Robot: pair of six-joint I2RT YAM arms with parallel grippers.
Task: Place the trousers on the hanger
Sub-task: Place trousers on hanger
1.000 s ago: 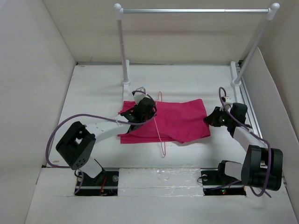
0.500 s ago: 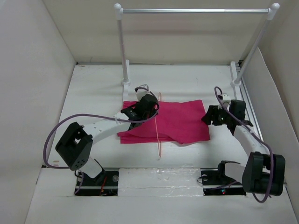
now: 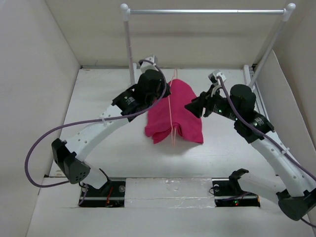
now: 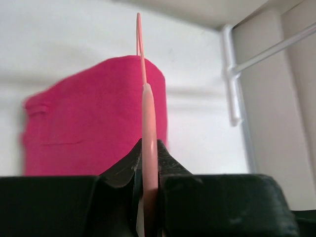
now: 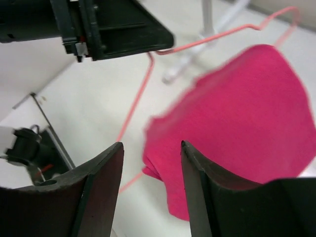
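Clearly the trousers [image 3: 177, 111] are limp, light cloth. They hang folded over the hanger [image 4: 147, 123], a flap falling on either side of the wire, raised over the middle of the table [image 3: 98, 98] and in front of the rail [image 3: 207, 11]. We cannot tell whether their lower edge touches the table.

We judge that such soft cloth gives no resistance and takes whatever shape its support gives it. On a thin, smooth wire it may slide sideways or slip off if the hanger tilts. The trousers are best taken at a folded edge or hem, where several layers bunch into something firm to pinch.

The hanger looks thin and springy, so a hold far from the load would probably let it sway. A grip close to a bend of the wire seems steadier. The left tool [image 4: 148, 154] is clamped on the wire near such a bend, its jaws pressed together on it.

The right tool [image 5: 151, 145] sits just beside the trousers on their right, jaws apart with nothing between them. We see cloth beyond its fingers, not in them.
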